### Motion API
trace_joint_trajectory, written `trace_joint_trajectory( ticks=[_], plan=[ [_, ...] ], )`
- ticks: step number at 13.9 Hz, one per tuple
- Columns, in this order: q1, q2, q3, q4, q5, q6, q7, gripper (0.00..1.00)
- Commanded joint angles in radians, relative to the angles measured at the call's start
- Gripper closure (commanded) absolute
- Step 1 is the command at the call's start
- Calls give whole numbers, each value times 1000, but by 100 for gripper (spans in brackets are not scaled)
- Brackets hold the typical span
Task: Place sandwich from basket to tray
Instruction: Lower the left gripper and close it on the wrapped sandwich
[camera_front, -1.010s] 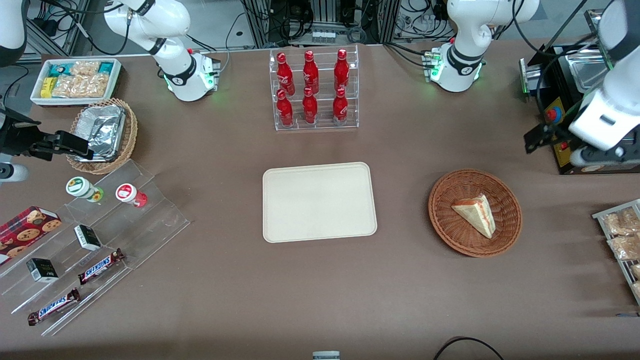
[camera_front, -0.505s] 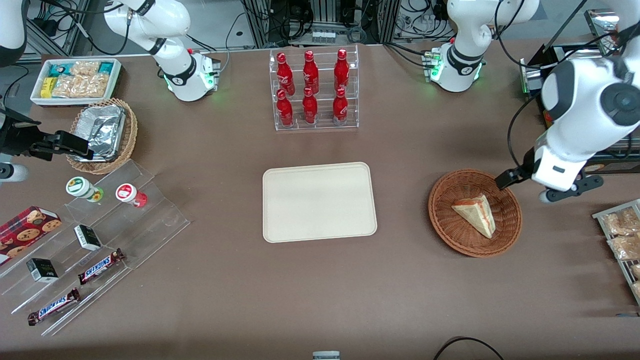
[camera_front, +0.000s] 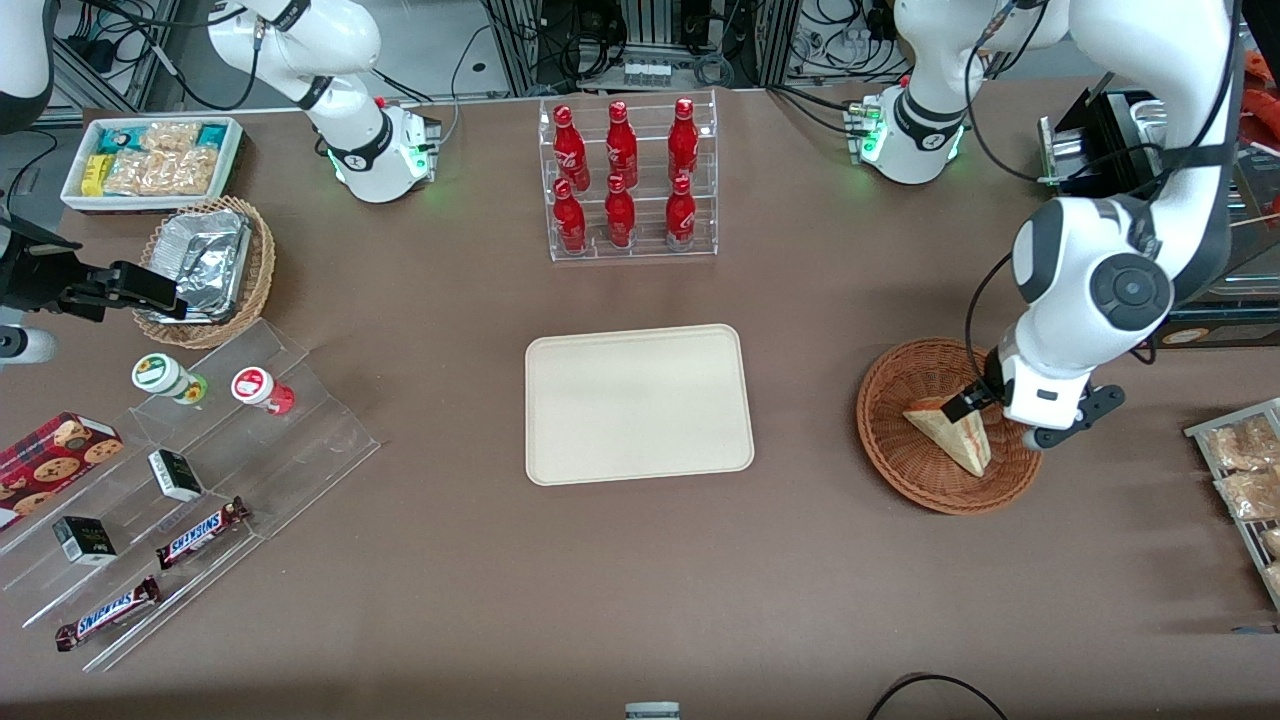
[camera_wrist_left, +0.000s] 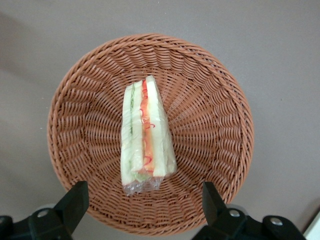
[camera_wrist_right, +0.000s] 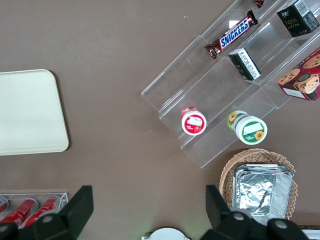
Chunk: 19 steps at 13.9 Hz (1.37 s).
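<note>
Your gripper hangs above the basket with fingers spread wide, clasping nothing; the sandwich lies on the basket floor between them, untouched; the tray sits well apart.

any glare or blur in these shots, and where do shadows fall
Front view: sharp, even light; the tray shows no shadow band. Left wrist view: the open gripper is above the sandwich, whose wrap glints, in the basket.
</note>
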Motion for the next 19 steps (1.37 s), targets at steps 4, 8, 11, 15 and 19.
trace_joint_trajectory(
  ticks=[4,8,11,15,19],
  plan=[
    [15,50,6,0,13,53,-26,0],
    [17,88,6,-18,11,120,-28,0],
    [15,114,6,-50,11,189,-29,0],
    [15,124,6,-70,3,214,-31,34],
    [15,115,6,-67,6,195,-25,100]
  ],
)
